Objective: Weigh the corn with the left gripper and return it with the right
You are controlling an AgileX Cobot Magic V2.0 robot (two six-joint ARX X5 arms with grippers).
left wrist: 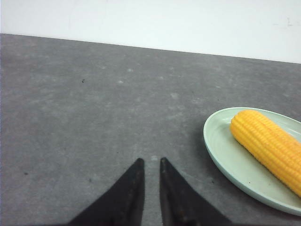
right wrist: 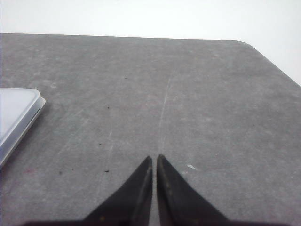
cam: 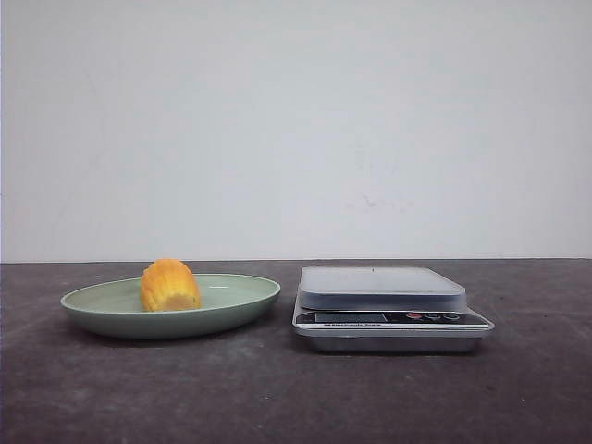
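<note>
The corn, an orange-yellow piece of cob, lies on the pale green plate at the left of the table. In the left wrist view the corn lies on the plate, off to one side of my left gripper and well apart from it. The left fingers stand nearly together with a narrow gap and hold nothing. My right gripper is shut and empty over bare table. Neither gripper shows in the front view.
A silver kitchen scale with a flat white platform stands right of the plate. Its platform corner shows in the right wrist view. The dark grey table ends at a white wall behind.
</note>
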